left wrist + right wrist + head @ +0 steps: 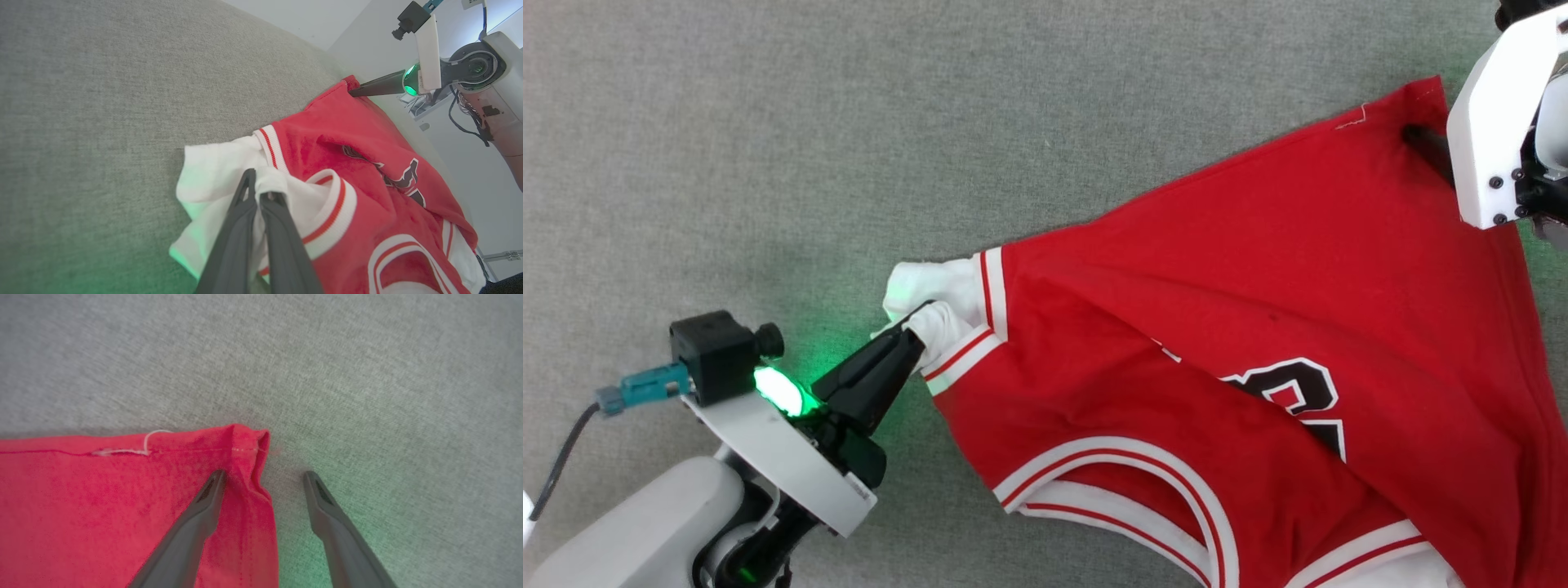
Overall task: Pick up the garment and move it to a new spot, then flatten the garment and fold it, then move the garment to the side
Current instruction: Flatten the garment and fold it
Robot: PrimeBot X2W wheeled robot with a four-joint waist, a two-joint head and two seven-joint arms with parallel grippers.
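**Jersey pinned at one sleeve, loose at the far corner**

The garment (1258,327) lay on the grey surface (768,122), stretched at a slant across the head view. It ran from its white sleeve (935,294) near the middle up to a red hem corner (1425,94) at the upper right, and its lower part ran off the bottom edge. A long fold crossed the red body and partly covered the black, white-outlined number (1298,392).

The left gripper (921,317) was clenched on the sleeve. In the left wrist view its two dark fingers (241,212) stood pressed together with bunched white cloth caught between them, just beside the red-and-white striped trim (327,212). A green light glowed at the base of the gripper and tinted the cloth and the surface near it.

The right gripper (263,477) was released, with its jaws spread wide at the hem corner. One finger (204,506) rested over the red cloth and the other (327,510) over bare grey fabric, so the folded corner lay between them, ungrasped. A loose white thread (151,439) curled out of the hem stitching close by.
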